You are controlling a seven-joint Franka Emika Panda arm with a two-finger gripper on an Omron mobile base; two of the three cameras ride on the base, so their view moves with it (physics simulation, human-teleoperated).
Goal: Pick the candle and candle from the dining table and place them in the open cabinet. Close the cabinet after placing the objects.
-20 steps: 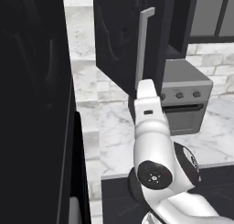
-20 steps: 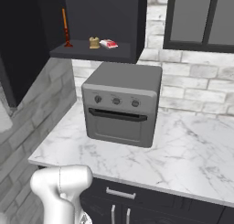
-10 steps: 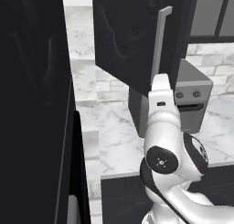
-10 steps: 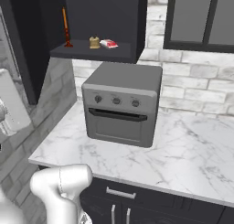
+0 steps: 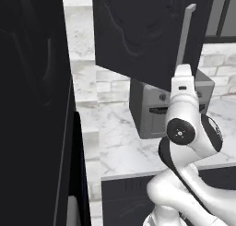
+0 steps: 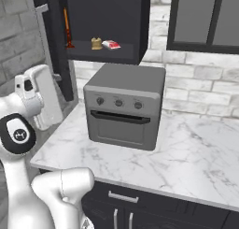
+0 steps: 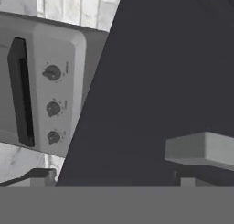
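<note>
The cabinet (image 5: 147,36) door has swung further toward shut at the frame's top, pushed by the spread, empty gripper (image 5: 182,77), so closing is only partway done.

I see the cabinet (image 6: 100,22) above the oven (image 6: 125,106), which sits on the counter (image 6: 186,153) against the wall. Inside the cabinet, a candle (image 6: 68,29) stands at left, two small items to its right. The door (image 5: 147,33) hangs before the oven.

I can read no lettering, no brand on the toaster oven (image 6: 123,106), none near it
</note>
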